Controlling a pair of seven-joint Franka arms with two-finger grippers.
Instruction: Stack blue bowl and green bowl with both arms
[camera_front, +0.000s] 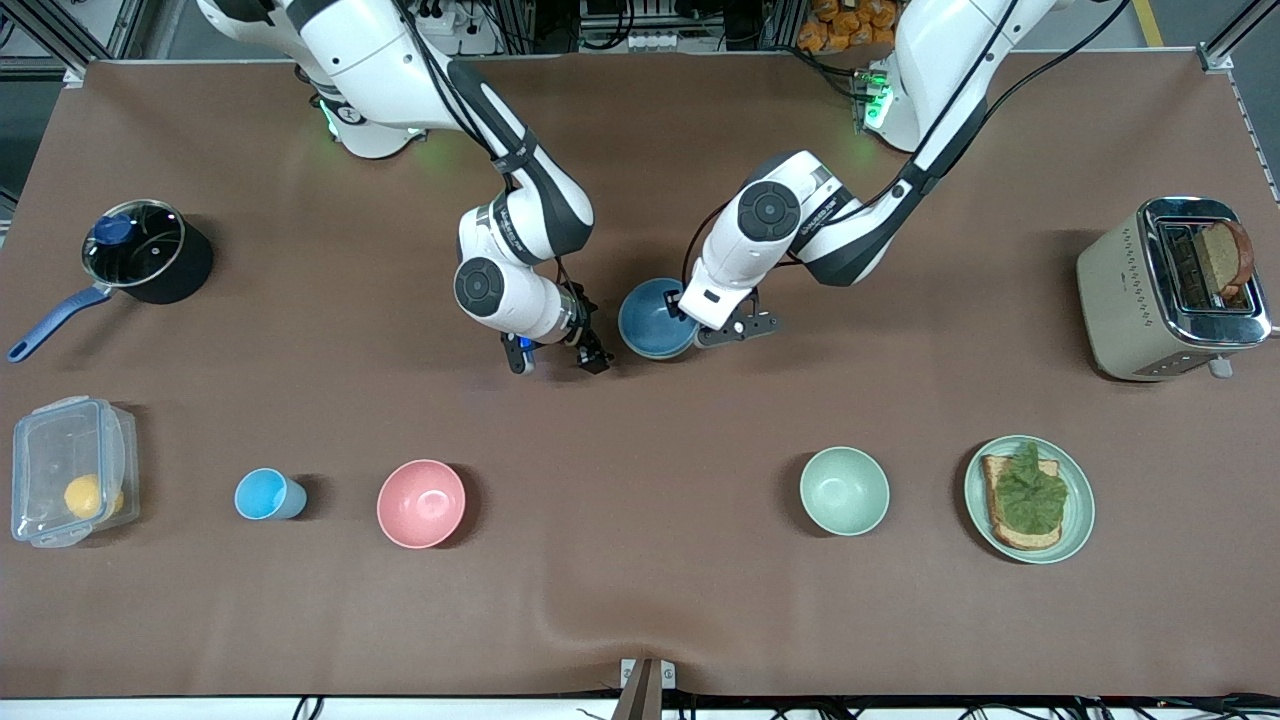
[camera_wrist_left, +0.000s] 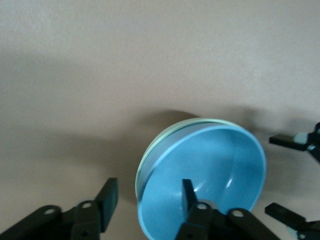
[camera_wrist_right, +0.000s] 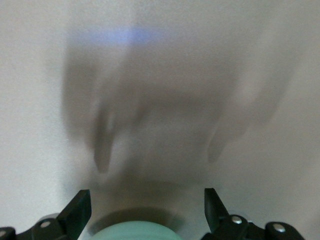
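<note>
Blue bowl (camera_wrist_left: 210, 175) sits inside the green bowl (camera_wrist_left: 150, 160), whose pale rim peeks out. I see my left gripper (camera_wrist_left: 150, 200) right over the stack, fingers open around the rim, one inside, gripping nothing. My right gripper (camera_front: 555, 358) waits beside, fingers open.

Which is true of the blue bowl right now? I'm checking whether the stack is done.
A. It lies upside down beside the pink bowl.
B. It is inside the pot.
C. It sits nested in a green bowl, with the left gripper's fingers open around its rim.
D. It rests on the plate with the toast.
C: in the left wrist view the blue bowl sits inside the green bowl, the left gripper open astride its rim.
</note>
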